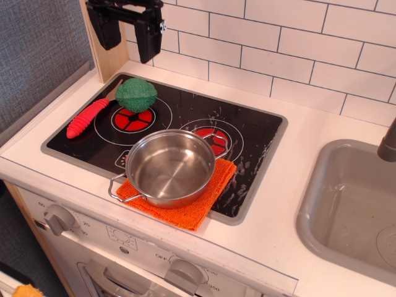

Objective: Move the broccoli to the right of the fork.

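The broccoli (pixel 136 93), a bumpy dark-green lump, rests on the black stovetop (pixel 247 130) at the back edge of the left burner. The fork (pixel 88 116) lies just left of it, red ribbed handle toward the front left, tan tines partly hidden behind the broccoli. My gripper (pixel 129 34) hangs open and empty well above the broccoli, its two black fingers (pixel 150 38) spread apart in front of the tiled wall.
A steel pot (pixel 170 166) sits on an orange cloth (pixel 192 207) at the stove's front. The right burner (pixel 213 139) lies behind the pot. A grey sink (pixel 346 204) is at the right. A wooden panel (pixel 111 59) stands at the back left.
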Controlling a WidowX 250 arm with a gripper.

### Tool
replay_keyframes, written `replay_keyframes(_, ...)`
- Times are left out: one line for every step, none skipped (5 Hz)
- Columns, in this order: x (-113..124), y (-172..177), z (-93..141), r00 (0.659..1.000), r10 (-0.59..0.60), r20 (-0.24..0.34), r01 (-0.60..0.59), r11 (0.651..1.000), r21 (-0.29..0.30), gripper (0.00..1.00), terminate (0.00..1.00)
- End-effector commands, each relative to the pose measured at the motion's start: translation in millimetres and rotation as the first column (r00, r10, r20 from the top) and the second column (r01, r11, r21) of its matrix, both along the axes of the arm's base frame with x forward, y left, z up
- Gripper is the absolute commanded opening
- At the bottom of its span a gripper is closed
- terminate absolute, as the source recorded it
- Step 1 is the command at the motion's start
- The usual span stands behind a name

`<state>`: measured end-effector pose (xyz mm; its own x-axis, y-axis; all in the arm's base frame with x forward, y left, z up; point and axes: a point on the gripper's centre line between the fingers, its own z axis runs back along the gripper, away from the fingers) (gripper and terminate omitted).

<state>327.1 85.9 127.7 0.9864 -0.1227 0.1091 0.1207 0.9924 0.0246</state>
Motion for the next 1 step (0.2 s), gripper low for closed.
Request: replay_keyframes(-13.2, 4.2, 18.7, 0.997, 0.027, 0.07, -0.029, 0.999, 0.028, 1.0, 1.0)
